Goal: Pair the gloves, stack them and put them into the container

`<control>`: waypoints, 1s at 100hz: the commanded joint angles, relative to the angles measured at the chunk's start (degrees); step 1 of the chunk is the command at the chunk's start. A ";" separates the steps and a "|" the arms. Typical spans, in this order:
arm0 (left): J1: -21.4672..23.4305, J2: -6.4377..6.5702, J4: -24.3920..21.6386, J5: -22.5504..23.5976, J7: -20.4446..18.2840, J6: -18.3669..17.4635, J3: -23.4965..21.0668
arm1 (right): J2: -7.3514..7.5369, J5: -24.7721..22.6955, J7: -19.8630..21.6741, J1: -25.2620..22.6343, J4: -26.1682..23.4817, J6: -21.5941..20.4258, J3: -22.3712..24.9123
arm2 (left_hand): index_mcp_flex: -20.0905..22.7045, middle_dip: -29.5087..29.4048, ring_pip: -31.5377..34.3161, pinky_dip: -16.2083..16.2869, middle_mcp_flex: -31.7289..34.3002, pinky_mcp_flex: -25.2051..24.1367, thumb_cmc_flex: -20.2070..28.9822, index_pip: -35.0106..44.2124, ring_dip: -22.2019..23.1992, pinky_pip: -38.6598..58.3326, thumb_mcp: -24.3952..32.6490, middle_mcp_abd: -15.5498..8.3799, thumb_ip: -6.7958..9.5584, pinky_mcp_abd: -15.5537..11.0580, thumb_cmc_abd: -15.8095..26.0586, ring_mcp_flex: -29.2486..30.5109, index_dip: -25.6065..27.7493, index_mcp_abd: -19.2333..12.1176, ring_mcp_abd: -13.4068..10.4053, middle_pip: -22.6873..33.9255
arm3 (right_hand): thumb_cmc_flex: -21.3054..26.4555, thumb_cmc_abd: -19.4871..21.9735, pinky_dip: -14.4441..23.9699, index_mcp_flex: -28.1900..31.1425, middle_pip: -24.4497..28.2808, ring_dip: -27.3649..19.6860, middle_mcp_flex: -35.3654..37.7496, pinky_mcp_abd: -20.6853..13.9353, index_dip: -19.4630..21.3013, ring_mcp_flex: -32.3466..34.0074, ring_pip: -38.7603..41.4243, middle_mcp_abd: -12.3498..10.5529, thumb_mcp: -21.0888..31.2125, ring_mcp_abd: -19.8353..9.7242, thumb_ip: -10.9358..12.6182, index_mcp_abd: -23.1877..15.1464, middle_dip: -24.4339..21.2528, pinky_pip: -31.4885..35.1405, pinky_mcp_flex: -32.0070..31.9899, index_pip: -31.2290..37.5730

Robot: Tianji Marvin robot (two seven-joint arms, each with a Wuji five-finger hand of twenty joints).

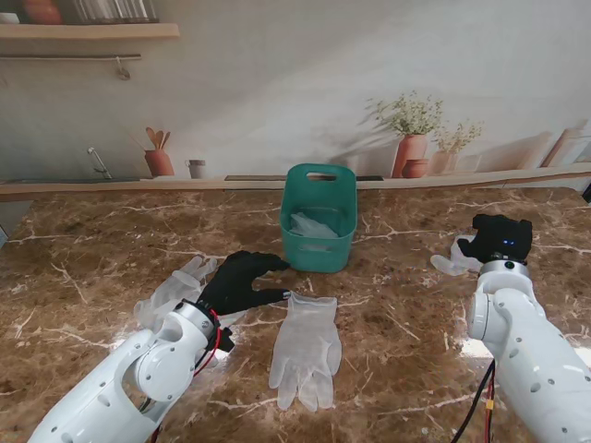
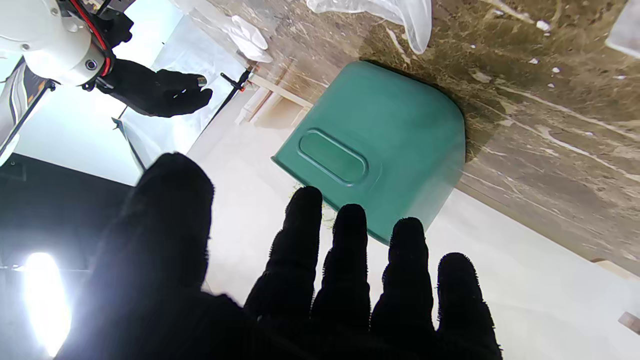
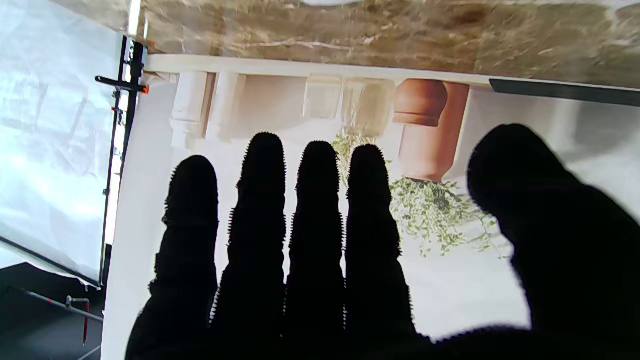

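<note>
A green container (image 1: 319, 220) stands at the table's middle, with a clear glove (image 1: 312, 227) lying inside it. Flat on the marble nearer to me lies a translucent glove (image 1: 307, 349). Another clear glove (image 1: 171, 289) rests at the left, partly under my left hand (image 1: 238, 281). That black-gloved hand is open, its fingers spread and holding nothing, pointing toward the container (image 2: 372, 142). At the far right a further clear glove (image 1: 452, 260) peeks out beside my right hand (image 1: 500, 237), which hovers open over it. The right wrist view shows straight fingers (image 3: 265, 200) and nothing held.
The marble table (image 1: 406, 305) ends at a wooden ledge (image 1: 462, 181) along the painted back wall. A red-and-black cable runs down my left wrist (image 1: 214, 337). My right forearm (image 1: 531, 351) fills the lower right corner.
</note>
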 commanded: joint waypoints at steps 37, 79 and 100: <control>1.66 0.25 -0.15 -5.11 -3.18 -3.57 -3.02 | 1.95 0.66 4.07 11.30 11.75 -4.51 -7.30 | 0.19 -1.41 -2.82 -1.29 -1.89 -0.56 6.03 -1.39 -1.81 -0.84 -11.43 -1.33 2.41 -1.42 5.17 -2.71 -0.14 -0.99 -2.84 -2.73 | -0.98 0.30 -0.56 -4.96 -1.62 -1.04 -5.10 0.00 -1.03 -3.46 -1.47 0.09 0.49 -1.04 1.78 1.62 -1.79 -0.60 -0.79 -1.92; 0.59 -0.22 2.76 -6.93 -2.03 -6.43 -2.26 | 2.14 11.69 0.99 28.12 34.38 -3.59 -25.41 | 0.91 -1.57 -3.12 -0.84 -1.45 -0.60 6.25 -1.48 -1.92 -1.61 -11.67 -1.21 2.44 -1.09 5.31 -2.55 0.30 -1.28 -3.04 -2.90 | 0.29 1.27 -0.72 -13.15 -2.41 -4.39 -14.68 -0.96 -2.75 -9.87 -5.84 1.00 3.16 -1.54 2.00 5.06 -4.74 -2.41 -2.30 -5.90; 0.19 -0.33 3.39 -7.26 -1.75 -6.85 -2.29 | -2.65 29.52 -4.63 38.90 53.70 -4.98 -42.21 | 1.04 -1.57 -3.13 -0.64 -1.36 -0.59 6.29 -1.39 -1.91 -1.88 -11.69 -1.26 2.45 -1.09 5.21 -2.48 0.54 -1.46 -3.08 -2.88 | 4.28 0.64 -0.98 -16.40 -1.31 -7.64 -19.31 -0.89 -3.19 -13.01 -7.23 1.26 8.70 -1.89 1.90 6.34 -7.25 -4.42 -3.38 -7.15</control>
